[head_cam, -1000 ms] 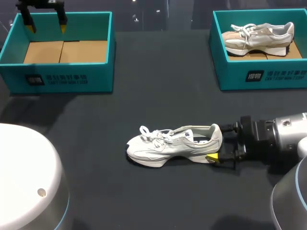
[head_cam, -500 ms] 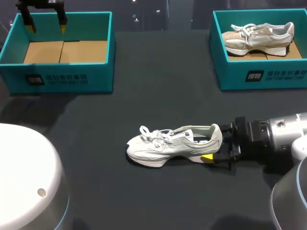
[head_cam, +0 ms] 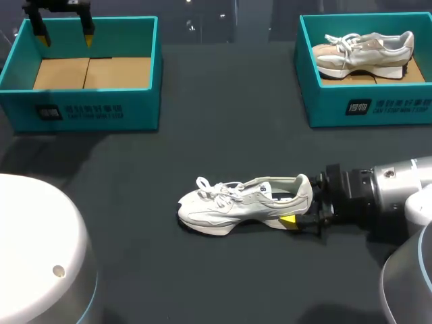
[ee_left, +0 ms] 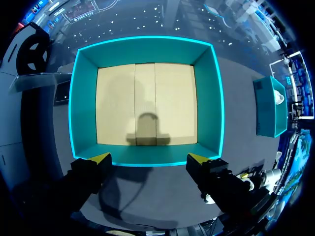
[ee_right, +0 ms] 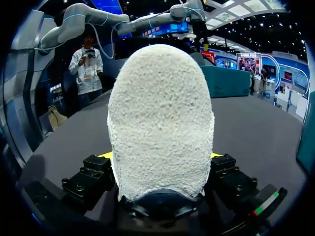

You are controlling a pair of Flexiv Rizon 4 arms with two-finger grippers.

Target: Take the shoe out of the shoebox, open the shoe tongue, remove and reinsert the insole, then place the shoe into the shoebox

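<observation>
Your shoe (head_cam: 243, 202) stands on its sole mid-table (head_cam: 223, 135), toe twd the L, heel twd the R arm. It's white/pale grey w/ loose white laces, collar open so the dark lining shows. In the R wrist view its fuzzy white heel (ee_right: 160, 118) fills the space just ahead of the R gripper (ee_right: 160, 157). From above, the R gripper (head_cam: 304, 202) sits at the heel, one yellow tip low by the sole; can't tell if it's clamped or just straddling.

L shoebox (head_cam: 88, 111), teal w/ a bare cardboard floor, holds nothing. L gripper (head_cam: 65, 34) hangs over its far wall, tips wide apart on nothing.

R shoebox (head_cam: 378, 104), also teal, holds a 2nd shoe (head_cam: 364, 50), beige/white.
</observation>
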